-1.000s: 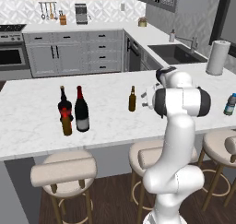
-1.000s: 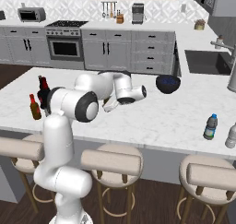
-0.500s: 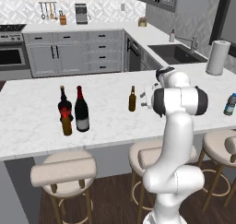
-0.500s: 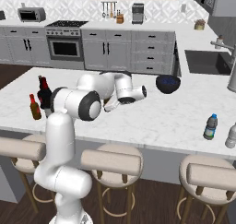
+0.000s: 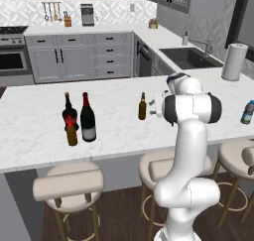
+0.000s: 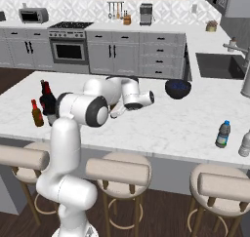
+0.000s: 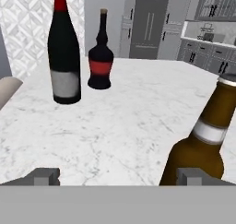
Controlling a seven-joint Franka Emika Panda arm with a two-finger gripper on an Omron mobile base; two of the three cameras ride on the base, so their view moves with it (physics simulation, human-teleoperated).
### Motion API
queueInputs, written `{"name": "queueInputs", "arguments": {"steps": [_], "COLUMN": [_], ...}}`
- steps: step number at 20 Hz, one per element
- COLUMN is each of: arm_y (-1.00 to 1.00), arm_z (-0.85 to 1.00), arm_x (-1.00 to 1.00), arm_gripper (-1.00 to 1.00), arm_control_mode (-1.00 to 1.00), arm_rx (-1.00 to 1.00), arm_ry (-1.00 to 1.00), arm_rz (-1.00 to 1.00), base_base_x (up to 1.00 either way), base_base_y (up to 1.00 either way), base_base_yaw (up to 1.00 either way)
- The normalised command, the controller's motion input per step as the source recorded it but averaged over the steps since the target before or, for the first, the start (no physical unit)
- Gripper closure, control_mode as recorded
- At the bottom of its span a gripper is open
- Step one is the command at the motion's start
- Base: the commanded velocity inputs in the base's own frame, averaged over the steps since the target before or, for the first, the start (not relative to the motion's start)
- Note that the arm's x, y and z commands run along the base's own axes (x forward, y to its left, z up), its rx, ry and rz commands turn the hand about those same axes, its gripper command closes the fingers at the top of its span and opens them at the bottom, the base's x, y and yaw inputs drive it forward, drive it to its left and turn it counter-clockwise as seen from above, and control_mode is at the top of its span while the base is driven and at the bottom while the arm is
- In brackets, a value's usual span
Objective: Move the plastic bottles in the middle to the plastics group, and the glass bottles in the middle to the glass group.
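Only my arm has shifted slightly over the last second. On the counter [image 5: 119,136], the wine bottle [image 5: 88,118] stands toward the left end beside the red-labelled bottle [image 5: 68,115]. The olive-brown beer bottle [image 5: 142,106] waits mid-counter, and the plastic bottle [image 6: 223,134] is near the right end. My jaws hang fully spread and empty just beside the beer bottle, so I judge its grasp is next.

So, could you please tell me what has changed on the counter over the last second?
Nothing on the counter has visibly changed. The arm has shifted slightly, its pincer open and empty beside the olive-brown beer bottle. The tall wine bottle, the red-labelled bottle and the bluish plastic bottle stand where they were.
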Motion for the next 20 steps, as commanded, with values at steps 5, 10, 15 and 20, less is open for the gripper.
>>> {"name": "queueInputs", "arguments": {"steps": [5, 10, 15, 20], "arm_y": [0.02, 0.00, 0.00, -0.02], "arm_z": [-0.07, -0.06, -0.07, -0.08], "arm_x": [0.12, 0.12, 0.16, 0.16], "arm_gripper": [-1.00, -1.00, -1.00, -1.00], "arm_control_mode": [-1.00, -1.00, -1.00, -1.00], "arm_rx": [0.00, 0.00, 0.00, 0.00], "arm_ry": [0.00, 0.00, 0.00, 0.00], "arm_rz": [-0.01, -0.02, -0.03, -0.03], "base_base_x": [0.00, 0.00, 0.00, 0.00], "base_base_y": [0.00, 0.00, 0.00, 0.00], "base_base_yaw": [0.00, 0.00, 0.00, 0.00]}}
